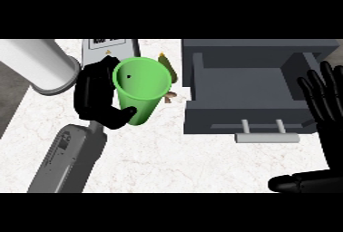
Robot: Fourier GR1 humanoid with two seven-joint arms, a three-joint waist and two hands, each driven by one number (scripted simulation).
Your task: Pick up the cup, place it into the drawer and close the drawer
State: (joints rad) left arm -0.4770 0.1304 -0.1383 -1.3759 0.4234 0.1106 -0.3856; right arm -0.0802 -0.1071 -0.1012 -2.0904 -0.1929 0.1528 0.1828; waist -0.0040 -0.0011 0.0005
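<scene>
Lifted clear of the counter, the green cup sat pinched in the curled left robot hand, left of the open drawer, so carrying it rightward seemed next, while the right robot hand rested spread.

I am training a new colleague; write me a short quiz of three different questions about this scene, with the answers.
1. True or false: the left hand is curled round the green cup.
2. Multiple choice: the drawer is now A) closed, B) pulled open with no cup inside, C) open with the cup inside.
3. Short answer: where does the right hand show, and how are its fingers?

Key
1. True. The cup is in that hand, left of the drawer.
2. B. Its handle points toward the robot, and the cup is not yet placed.
3. At the view's right edge, beside the drawer, with straight fingers pointing up; it holds nothing.
</scene>
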